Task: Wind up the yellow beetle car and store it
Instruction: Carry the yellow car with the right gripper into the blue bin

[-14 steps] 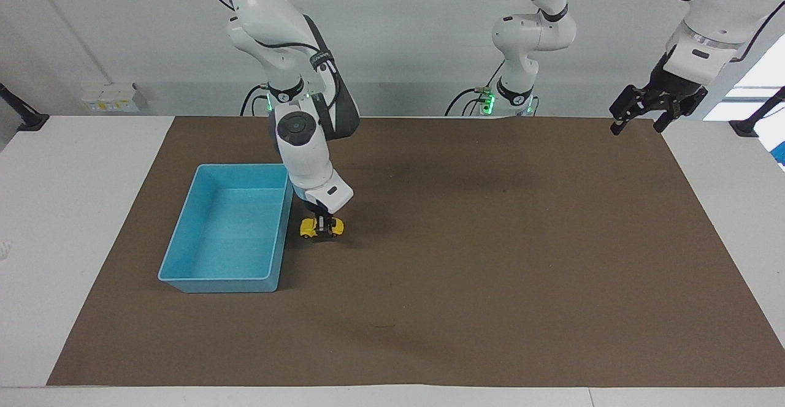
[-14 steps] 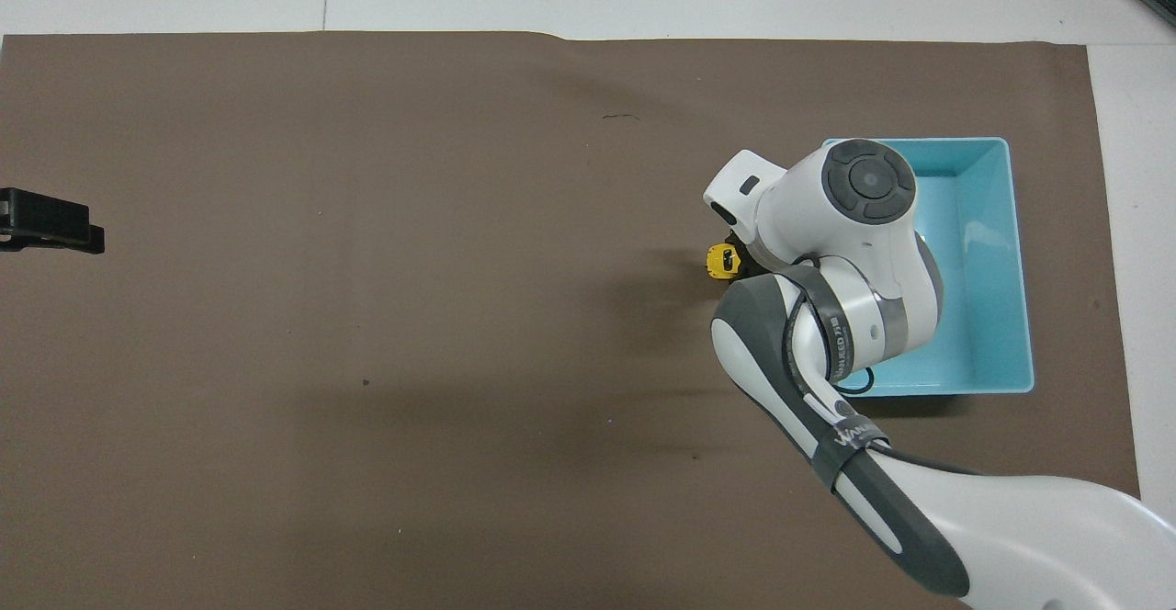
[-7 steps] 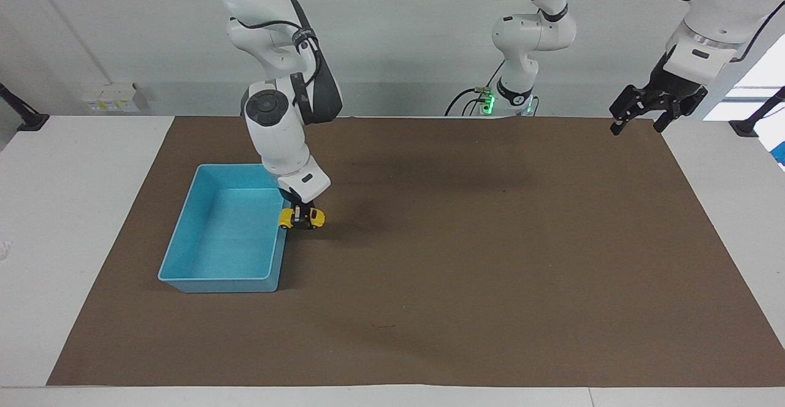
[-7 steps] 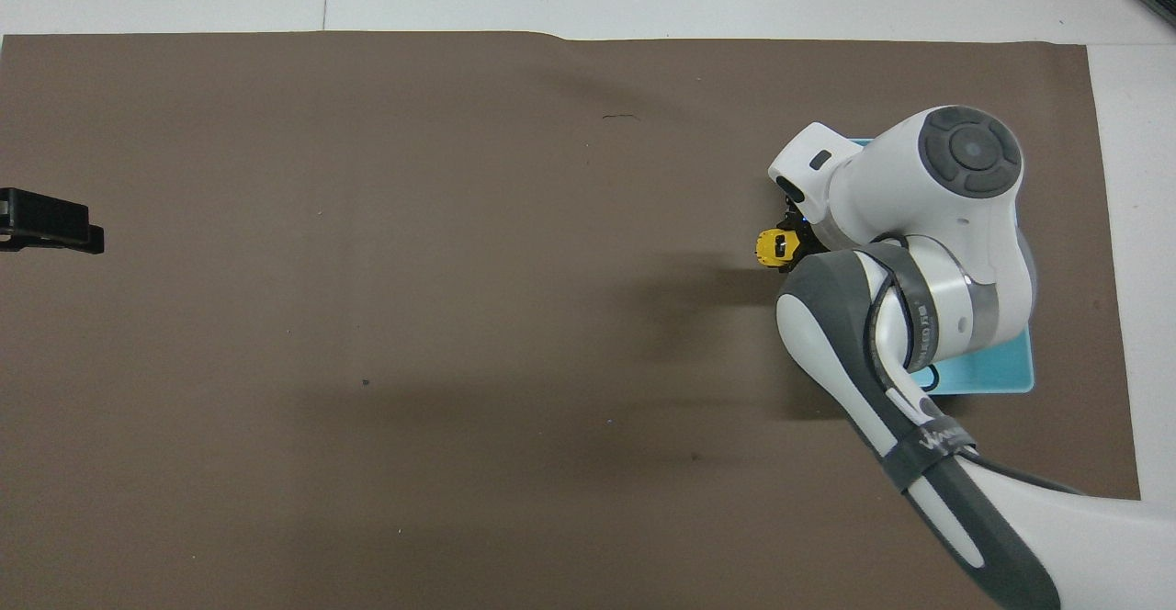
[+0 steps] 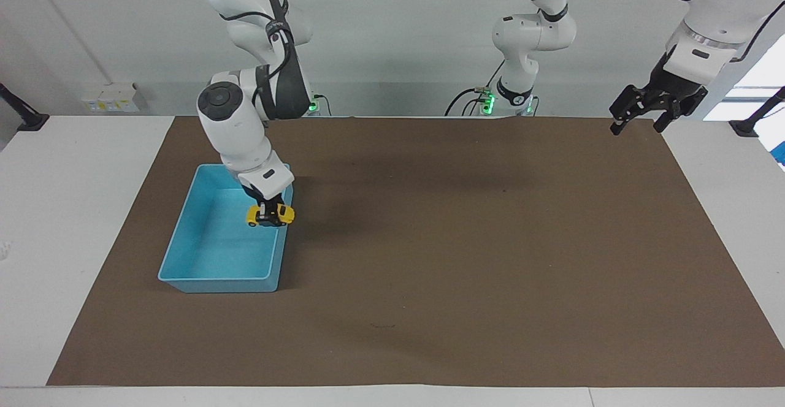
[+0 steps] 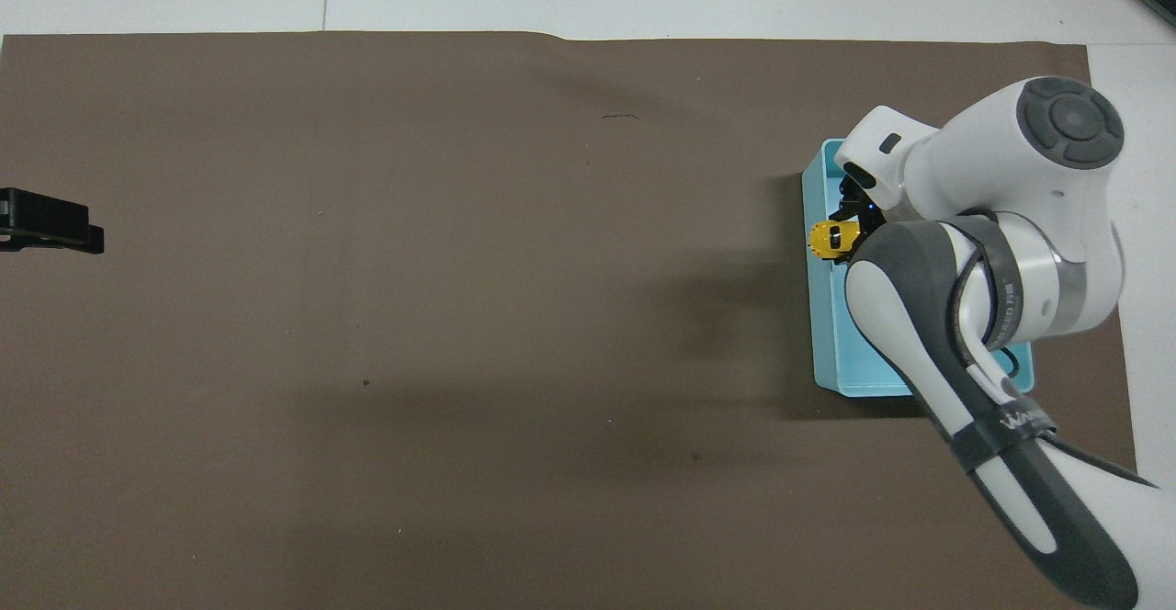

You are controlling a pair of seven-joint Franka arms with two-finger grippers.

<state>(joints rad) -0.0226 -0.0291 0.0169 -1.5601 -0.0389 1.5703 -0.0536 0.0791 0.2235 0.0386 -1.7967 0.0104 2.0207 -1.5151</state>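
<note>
Yellow beetle car (image 5: 270, 215) hangs pinched in the right gripper's (image 5: 268, 211) jaws over the blue bin's (image 5: 184, 241) rim; only lowering and release seem left. The left gripper (image 5: 638, 113) waits, jaws spread, over the tabletop's (image 5: 490, 272) corner.

From above, my right arm comes in from the bottom corner and bends over the blue bin (image 6: 827, 353), hiding most of it. My right gripper (image 6: 850, 224) is clamped on the yellow beetle car (image 6: 830, 239), which hangs over the bin just inside the long wall on the side toward my left arm. The bin sits on the brown mat (image 6: 413, 270) at the right arm's end of the table. My left gripper (image 6: 50, 229) pokes in at the edge of the view over the mat's other end, well apart from everything, waiting
</note>
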